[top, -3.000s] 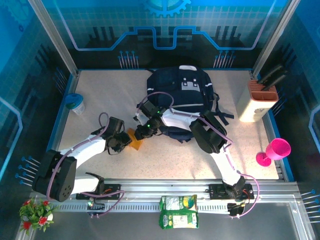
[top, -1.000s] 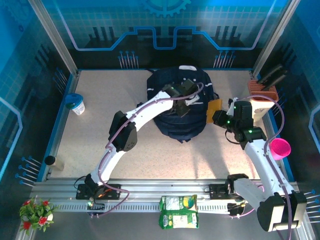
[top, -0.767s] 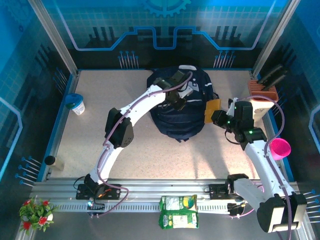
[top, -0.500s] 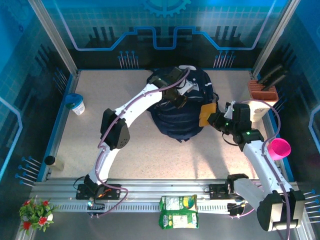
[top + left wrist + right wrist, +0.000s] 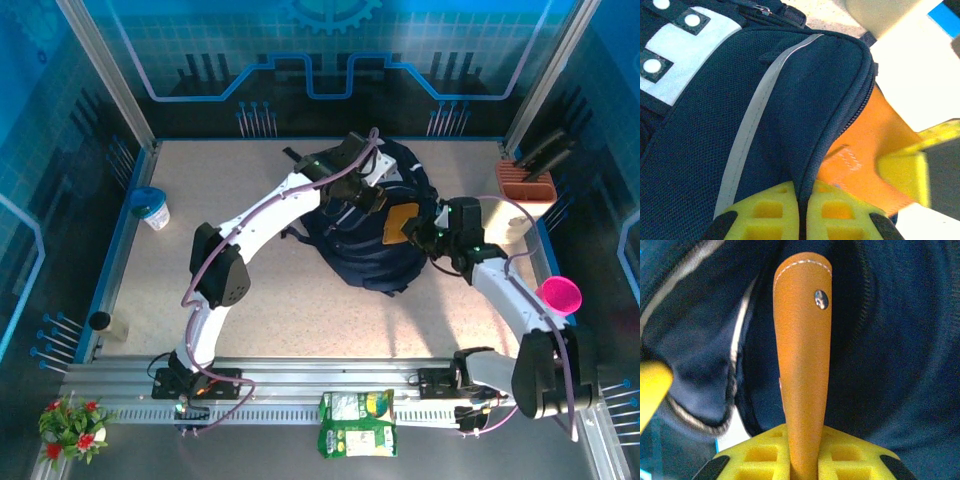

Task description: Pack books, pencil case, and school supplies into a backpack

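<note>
**A:** Which step is this?

**B:** The pencil case going in, I'd say. The backpack (image 5: 365, 255) lies on the table (image 5: 300, 300), a little toward twelve o'clock from the middle. The orange pencil case (image 5: 400, 222) sits at the bag's two o'clock edge.

**A:** And the grippers?

**B:** The left gripper (image 5: 800, 192) has its yellow jaws pressed together on a fold of navy fabric right by the zip, near the middle of the bag. It looks to be lifting the lip of the opening. The right gripper (image 5: 802, 440) is clamped on the near end of the pencil case. From its own wrist camera, the case points straight out from between the jaws into the dark mouth of the bag.

**A:** Is the case inside yet?

**B:** Partly at most. From the left wrist it sits just beside the zip line, at about two o'clock from the lifted lip. I can't tell whether its tip has crossed the rim.

**A:** What does the next move call for?

**B:** My judgement is a steady push toward nine o'clock, down under the lip, while the left gripper holds the mouth open. The fabric is soft and could sag onto the case. The right jaws should part only once most of the case is below the zip.
</note>
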